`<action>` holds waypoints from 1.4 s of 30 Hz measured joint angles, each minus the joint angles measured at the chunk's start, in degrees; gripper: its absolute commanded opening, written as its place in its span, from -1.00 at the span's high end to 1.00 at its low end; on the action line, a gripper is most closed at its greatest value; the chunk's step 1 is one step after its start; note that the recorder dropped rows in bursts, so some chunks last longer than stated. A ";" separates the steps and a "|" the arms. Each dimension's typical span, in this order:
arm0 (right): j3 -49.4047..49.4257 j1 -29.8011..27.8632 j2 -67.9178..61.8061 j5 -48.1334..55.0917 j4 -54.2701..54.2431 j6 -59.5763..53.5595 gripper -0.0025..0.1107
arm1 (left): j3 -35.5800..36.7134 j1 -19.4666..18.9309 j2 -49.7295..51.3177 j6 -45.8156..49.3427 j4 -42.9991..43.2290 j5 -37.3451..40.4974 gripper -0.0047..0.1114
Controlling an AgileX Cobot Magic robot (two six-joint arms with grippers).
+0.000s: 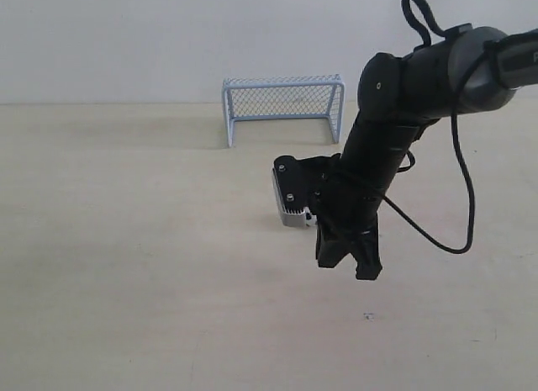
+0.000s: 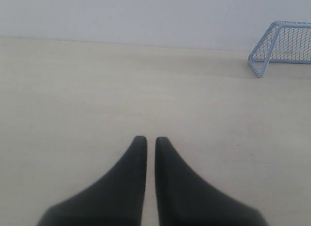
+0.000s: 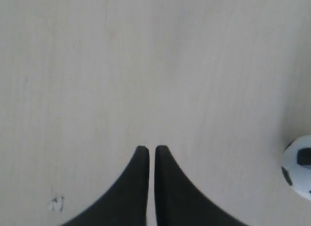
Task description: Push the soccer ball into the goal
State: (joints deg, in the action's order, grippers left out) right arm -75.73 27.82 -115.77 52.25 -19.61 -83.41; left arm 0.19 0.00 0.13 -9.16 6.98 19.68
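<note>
Right tool (image 1: 345, 269) centre frame, jaws near-closed, empty, soccer ball (image 3: 299, 170) near it, not touching, goal (image 1: 283, 105) upper centre, left tool (image 2: 146, 139) narrow, empty.

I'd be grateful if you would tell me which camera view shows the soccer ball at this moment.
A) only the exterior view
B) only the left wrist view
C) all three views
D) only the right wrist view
D: the soccer ball appears only at the edge of the right wrist view, apart from the right end effector, while the other two views show the goal but no ball.
</note>
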 measured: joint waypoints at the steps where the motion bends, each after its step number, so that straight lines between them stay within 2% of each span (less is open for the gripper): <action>1: 0.00 0.00 -0.37 0.00 0.40 0.14 0.96 | 0.00 0.00 0.00 0.00 0.00 0.00 0.81; 5: -1.19 0.13 -2.45 -5.21 2.08 0.01 0.96 | 0.00 0.00 0.00 0.00 0.00 0.00 0.81; 8: -6.02 0.13 -4.34 -16.35 5.90 2.00 0.96 | 0.00 0.00 0.00 0.00 0.00 0.00 0.81; 12: -10.41 0.13 -1.76 -28.70 9.39 10.96 0.96 | 0.00 0.00 0.00 0.00 0.00 0.00 0.81; 16: -9.18 0.13 2.33 -24.06 16.26 16.22 0.96 | 0.00 0.00 0.00 0.00 0.00 0.00 0.81; 22: -0.14 0.13 4.20 -17.26 24.99 25.16 0.96 | 0.00 0.00 0.00 0.00 0.00 0.00 0.81; 30: 13.79 0.13 14.89 -17.91 25.57 31.46 0.96 | 0.00 0.00 0.00 0.00 0.00 0.00 0.81; 42: 29.05 0.13 41.31 -16.43 19.03 41.04 0.96 | 0.00 0.00 0.00 0.00 0.00 0.00 0.81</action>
State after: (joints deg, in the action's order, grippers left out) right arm -46.68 27.94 -74.47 35.81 -0.58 -42.37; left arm 0.19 0.00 0.13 -9.16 6.98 19.68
